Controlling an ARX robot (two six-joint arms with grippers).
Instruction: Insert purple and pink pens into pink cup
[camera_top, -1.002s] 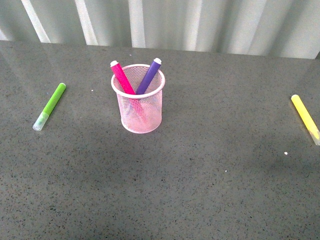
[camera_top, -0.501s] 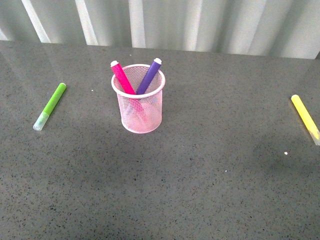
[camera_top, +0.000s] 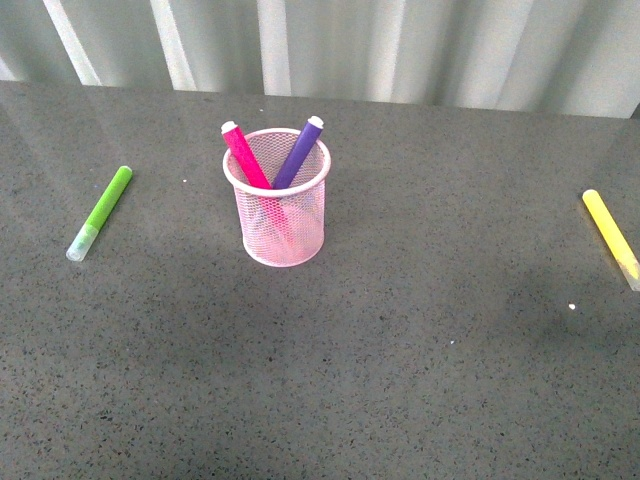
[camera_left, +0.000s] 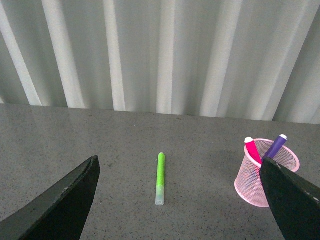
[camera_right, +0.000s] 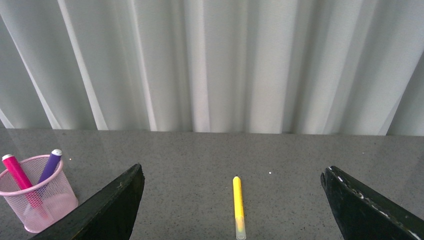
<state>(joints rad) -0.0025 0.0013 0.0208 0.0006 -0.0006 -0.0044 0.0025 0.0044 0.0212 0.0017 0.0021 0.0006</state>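
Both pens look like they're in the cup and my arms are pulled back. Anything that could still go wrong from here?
Little, I think. The pink pen and purple pen lean on opposite sides of the pink cup, sticking out above its rim, so a passing arm could catch one and tip the light mesh cup. The green marker and yellow marker lie loose on the table, each ahead of an arm with open jaws; an advance could knock them.
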